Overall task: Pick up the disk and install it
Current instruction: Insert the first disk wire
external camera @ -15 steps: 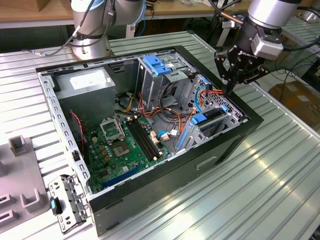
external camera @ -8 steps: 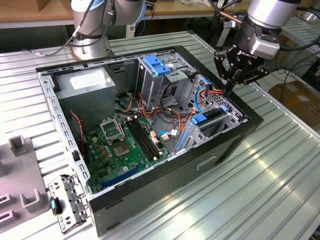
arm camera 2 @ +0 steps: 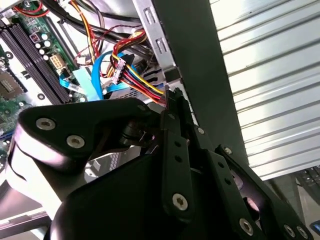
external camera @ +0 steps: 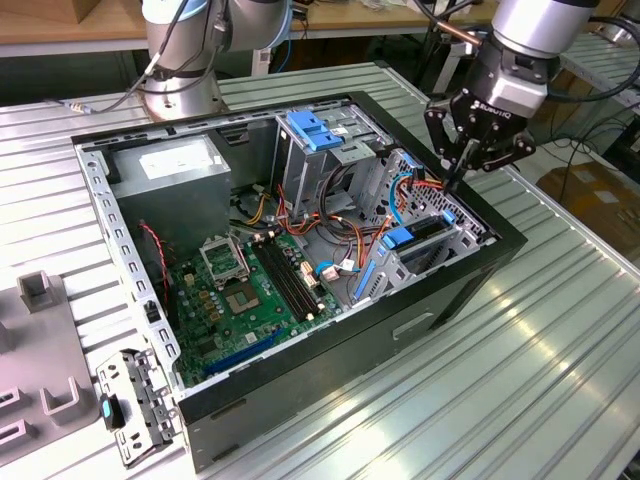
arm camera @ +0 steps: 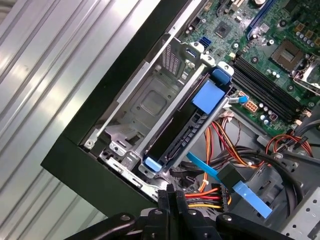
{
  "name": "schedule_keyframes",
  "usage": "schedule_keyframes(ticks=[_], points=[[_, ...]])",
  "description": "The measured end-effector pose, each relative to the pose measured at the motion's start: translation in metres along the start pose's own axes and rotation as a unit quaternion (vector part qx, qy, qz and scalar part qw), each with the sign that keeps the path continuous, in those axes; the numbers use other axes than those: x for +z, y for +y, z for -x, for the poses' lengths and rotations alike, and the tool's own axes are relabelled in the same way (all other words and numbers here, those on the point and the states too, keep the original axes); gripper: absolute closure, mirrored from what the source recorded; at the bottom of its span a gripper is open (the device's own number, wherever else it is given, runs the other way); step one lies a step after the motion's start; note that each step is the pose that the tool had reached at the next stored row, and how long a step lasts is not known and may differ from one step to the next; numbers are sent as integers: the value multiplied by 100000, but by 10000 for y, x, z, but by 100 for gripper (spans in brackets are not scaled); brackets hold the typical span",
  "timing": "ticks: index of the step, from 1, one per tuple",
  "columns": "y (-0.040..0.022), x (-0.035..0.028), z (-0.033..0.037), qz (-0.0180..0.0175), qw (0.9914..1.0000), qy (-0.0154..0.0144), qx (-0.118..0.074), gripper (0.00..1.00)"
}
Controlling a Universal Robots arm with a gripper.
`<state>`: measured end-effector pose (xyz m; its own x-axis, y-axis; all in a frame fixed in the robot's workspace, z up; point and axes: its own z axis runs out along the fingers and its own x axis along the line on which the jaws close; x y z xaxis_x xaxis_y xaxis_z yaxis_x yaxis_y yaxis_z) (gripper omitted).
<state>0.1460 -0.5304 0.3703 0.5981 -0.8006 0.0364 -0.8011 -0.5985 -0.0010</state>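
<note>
Hovering over the computer case (external camera: 300,400) corner, the gripper (external camera: 458,178) has its fingers closed on the multi-coloured power cable. The disk (arm camera: 187,125), dark with blue rails, sits edge-up inside the case's drive bay.

A ribbed metal table (external camera: 560,350) of silvery slats carries an open black computer case (external camera: 300,250) lying on its side at the centre. At the exterior view's left, a grey fixture plate (external camera: 35,370) with raised blocks rests on the slats, and beside it, near the case's near corner, lies a perforated metal bracket (external camera: 140,405). The robot arm's base (external camera: 180,95) stands at the far edge.
</note>
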Motion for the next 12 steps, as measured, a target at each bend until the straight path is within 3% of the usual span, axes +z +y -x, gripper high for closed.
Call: schedule_keyframes(ticks=[2, 5, 8, 12], points=[[32, -1, 24, 3, 100000, 1, 139, 84], [45, 0, 33, 64, 99984, 1, 1813, 84], [45, 2, 34, 177, 99883, 10, 4835, 84], [45, 9, 34, 349, 99535, 13, 9628, 84]])
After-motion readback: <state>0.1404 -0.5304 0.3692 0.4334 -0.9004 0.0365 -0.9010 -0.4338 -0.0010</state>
